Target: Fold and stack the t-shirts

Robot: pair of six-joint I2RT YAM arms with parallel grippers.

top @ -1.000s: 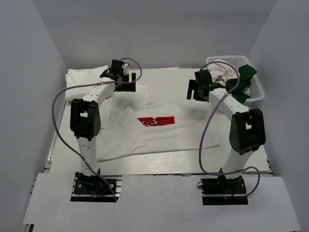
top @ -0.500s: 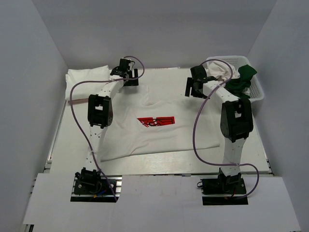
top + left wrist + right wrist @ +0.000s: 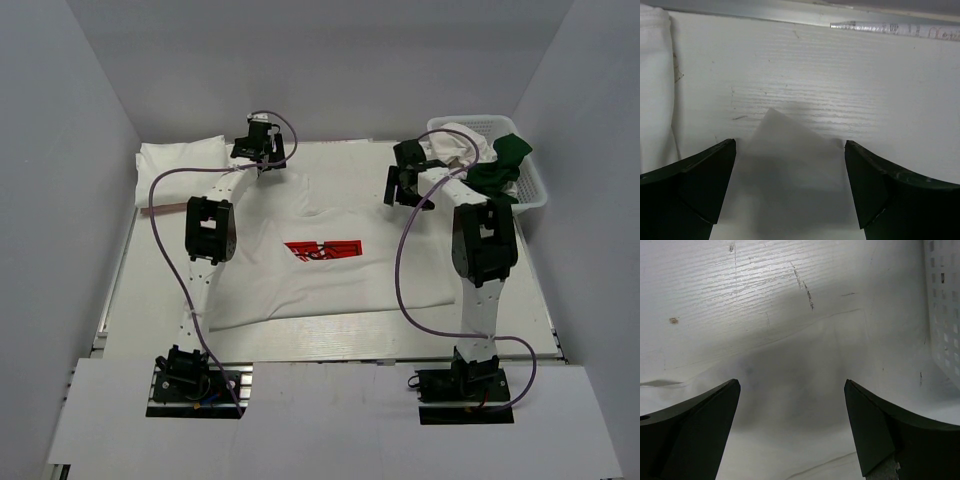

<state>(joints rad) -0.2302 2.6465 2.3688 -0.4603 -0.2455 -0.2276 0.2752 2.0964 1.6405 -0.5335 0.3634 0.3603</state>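
Note:
A white t-shirt with a red rectangular print (image 3: 322,252) lies spread flat on the middle of the table. A folded white t-shirt (image 3: 180,162) rests at the back left, and its edge shows in the left wrist view (image 3: 655,75). My left gripper (image 3: 266,163) hangs open over the spread shirt's far left corner, with a pointed bit of white cloth (image 3: 795,165) between its fingers (image 3: 695,185). My right gripper (image 3: 405,187) stands open above the shirt's far right part (image 3: 790,405). Neither gripper (image 3: 790,145) (image 3: 791,384) holds anything.
A white lattice basket (image 3: 528,178) at the back right holds a crumpled white t-shirt (image 3: 462,142) and a dark green one (image 3: 500,170); its wall shows in the right wrist view (image 3: 942,305). A metal rail (image 3: 790,17) runs along the table's far edge.
The left arm has stretched out toward the far side of the table. The left gripper has shifted right and back to the shirt's far left corner; the right has edged toward its far right corner. Both stayed open.

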